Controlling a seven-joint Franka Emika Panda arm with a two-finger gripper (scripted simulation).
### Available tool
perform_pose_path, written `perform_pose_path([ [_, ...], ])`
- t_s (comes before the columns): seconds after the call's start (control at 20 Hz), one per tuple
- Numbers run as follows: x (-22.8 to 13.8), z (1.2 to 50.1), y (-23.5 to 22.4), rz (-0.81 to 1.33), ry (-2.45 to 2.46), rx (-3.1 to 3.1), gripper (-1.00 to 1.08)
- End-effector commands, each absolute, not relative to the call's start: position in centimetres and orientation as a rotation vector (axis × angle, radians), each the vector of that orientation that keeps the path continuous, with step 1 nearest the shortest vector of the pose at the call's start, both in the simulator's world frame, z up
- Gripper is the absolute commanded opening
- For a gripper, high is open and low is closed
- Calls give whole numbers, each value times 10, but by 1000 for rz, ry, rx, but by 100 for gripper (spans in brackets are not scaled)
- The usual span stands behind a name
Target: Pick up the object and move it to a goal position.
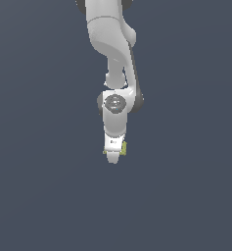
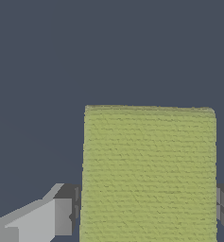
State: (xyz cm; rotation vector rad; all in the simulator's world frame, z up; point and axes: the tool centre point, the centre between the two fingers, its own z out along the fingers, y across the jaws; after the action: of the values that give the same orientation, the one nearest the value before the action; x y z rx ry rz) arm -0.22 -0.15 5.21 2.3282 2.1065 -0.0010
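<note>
The olive-lime cube (image 2: 149, 175) fills the wrist view, held between my two grey fingers (image 2: 56, 218), which press on its two sides. In the exterior view only thin slivers of the cube (image 1: 124, 147) show beside my white gripper (image 1: 114, 154), which hangs from the arm and mostly hides it. The gripper is shut on the cube. I cannot tell from these views how high the cube is above the dark surface.
A plain dark grey-blue surface (image 1: 39, 196) fills the background of both views. The white arm (image 1: 112, 39) reaches down from the top middle of the exterior view. No goal marker shows.
</note>
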Motion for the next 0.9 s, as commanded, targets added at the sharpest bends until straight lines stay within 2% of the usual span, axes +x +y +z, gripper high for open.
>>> perform_pose_path([
  [0.0,-2,67,30,1,2107,2326,-100],
  [0.5,0,118,146,0,2109,2328,-100],
  [0.85,4,138,190,0,2109,2328,-100],
])
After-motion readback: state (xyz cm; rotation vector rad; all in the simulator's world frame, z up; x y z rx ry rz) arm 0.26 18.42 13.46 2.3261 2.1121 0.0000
